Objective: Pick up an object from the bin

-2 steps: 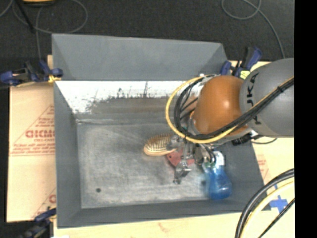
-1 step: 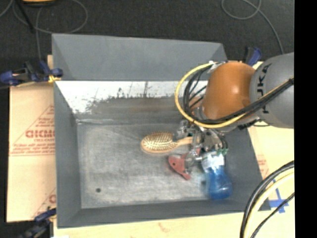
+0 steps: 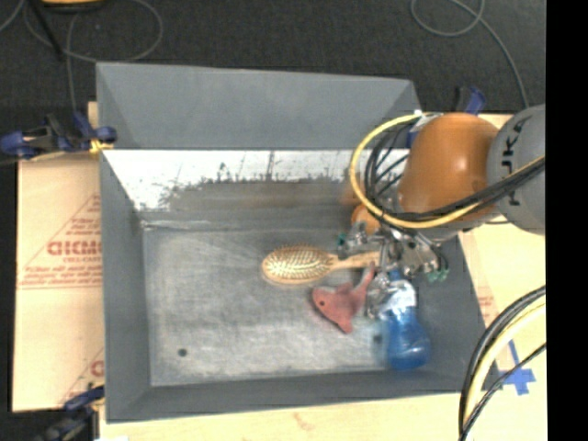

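Hovering at the handle end of a wooden hairbrush [image 3: 296,265] stretching leftward from the jaws; not managing to tell clenched from released

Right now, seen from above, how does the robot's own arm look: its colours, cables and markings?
The wrist wears a rounded, glossy orange cover. Loops of yellow and black cables curl around it on the left and underneath. Behind it, at the right edge, a pale grey arm link bears dark letters, partly cut off.

Orange domed cover [image 3: 447,159] — looped yellow and black cables [image 3: 369,168] — grey arm [image 3: 524,168].
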`<state>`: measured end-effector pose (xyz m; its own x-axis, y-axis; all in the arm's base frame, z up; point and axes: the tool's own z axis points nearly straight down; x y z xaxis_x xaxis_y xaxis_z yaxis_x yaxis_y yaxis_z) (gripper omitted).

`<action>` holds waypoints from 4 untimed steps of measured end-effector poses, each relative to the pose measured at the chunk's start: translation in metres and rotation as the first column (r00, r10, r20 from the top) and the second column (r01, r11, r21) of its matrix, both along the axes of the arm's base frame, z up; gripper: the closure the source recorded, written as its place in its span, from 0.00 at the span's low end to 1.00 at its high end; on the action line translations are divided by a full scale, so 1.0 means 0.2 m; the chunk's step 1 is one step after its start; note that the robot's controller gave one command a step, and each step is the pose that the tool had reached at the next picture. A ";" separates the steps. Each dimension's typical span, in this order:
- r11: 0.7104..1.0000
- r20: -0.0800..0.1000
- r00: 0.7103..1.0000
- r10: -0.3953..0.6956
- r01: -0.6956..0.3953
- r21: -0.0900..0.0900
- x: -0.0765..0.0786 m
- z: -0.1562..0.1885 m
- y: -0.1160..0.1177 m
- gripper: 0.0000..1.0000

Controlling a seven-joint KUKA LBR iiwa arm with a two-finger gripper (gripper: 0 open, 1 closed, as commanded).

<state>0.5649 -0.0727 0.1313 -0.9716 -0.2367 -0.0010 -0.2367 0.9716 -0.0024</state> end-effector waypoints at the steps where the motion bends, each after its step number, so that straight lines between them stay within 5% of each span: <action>1: 0.998 0.007 0.998 0.062 -0.062 -0.002 0.12 -0.19 0.13 0.00; 2: 0.997 0.022 0.997 0.076 -0.076 -0.004 0.25 -0.24 0.19 1.00; 4: 0.997 0.019 0.997 0.075 -0.075 -0.004 0.25 -0.22 0.19 1.00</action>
<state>0.6150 -0.0343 0.0864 -0.9510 -0.3086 -0.0190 -0.3084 0.9512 -0.0107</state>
